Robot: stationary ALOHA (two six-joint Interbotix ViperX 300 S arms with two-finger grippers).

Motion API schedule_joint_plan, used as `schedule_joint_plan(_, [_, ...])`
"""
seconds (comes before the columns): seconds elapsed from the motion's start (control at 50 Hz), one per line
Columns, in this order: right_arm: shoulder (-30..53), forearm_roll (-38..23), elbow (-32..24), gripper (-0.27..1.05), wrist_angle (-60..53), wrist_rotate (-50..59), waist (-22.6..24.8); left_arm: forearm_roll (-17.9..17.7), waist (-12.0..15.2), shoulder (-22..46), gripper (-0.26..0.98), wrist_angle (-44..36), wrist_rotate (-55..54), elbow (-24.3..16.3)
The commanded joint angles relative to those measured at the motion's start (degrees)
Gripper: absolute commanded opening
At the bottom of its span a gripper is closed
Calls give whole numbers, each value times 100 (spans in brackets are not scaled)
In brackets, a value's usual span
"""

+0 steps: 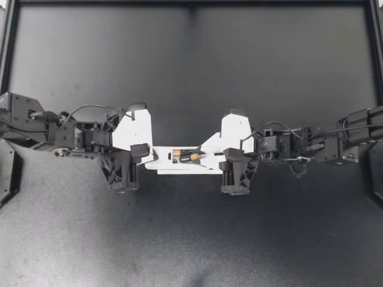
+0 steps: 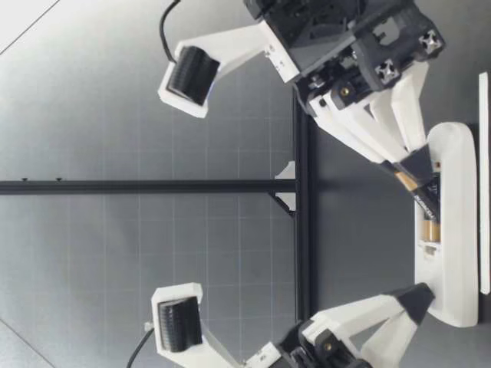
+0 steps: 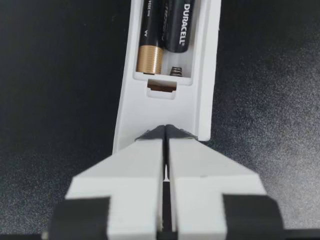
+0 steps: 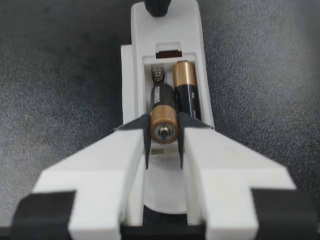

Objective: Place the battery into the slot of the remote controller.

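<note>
Black battery (image 4: 164,129) clamped between right fingers (image 1: 215,143), tilted into remote slot (image 4: 159,80)

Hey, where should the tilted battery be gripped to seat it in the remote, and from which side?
Grip the battery at its raised copper end, jaws across its round sides, arriving lengthwise along the remote; its far end dips toward the spring.

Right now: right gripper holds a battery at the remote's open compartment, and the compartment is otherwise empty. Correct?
Not quite. The compartment is not otherwise empty: a seated battery lies in it, beside the held battery that my right gripper grips at the open compartment of the remote. The right wrist view shows both.
</note>
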Motion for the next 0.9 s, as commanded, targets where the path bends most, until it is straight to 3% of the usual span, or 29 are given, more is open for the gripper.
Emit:
schedule_joint_plan(0.0, [-70, -18, -123, 7, 79, -9, -35, -9, 18, -26, -18, 9, -9, -26])
schedule_joint_plan(0.6, [-62, -105, -510, 10, 914, -18, -26, 0, 18, -44, -18, 18, -9, -26])
schedule_joint_plan(0.88, [-114, -114, -668, 44, 1151, 0, 53, 0, 9, -44, -18, 18, -9, -35])
